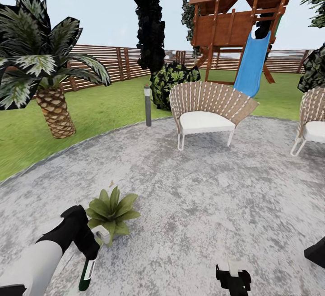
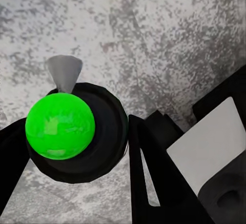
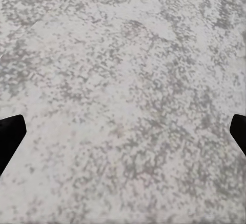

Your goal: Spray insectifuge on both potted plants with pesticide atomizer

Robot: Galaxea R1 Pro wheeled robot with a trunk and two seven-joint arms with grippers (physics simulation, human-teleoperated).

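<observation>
Head view: we list the left gripper (image 1: 90,246) pinching the pesticide atomizer (image 1: 86,274), bottle hanging downward over the stone patio (image 1: 203,196), sprayer head just beside one potted plant (image 1: 112,212). A wicker chair (image 1: 207,113), palm (image 1: 43,79) and fence (image 1: 113,63) stand beyond.

Left wrist view: we see the bottle's bright green end (image 2: 60,126) between dark fingers (image 2: 154,183).

Right wrist view: we note the right gripper (image 3: 123,134), fingers spread wide above bare stone.

The pesticide atomizer (image 1: 87,272), a slim dark green bottle with a white label band, hangs base-down above the stone patio (image 1: 203,196), its whitish sprayer head beside a potted plant (image 1: 112,212). That plant, a low rosette of broad pointed green leaves, sits near the patio's left edge.
</observation>
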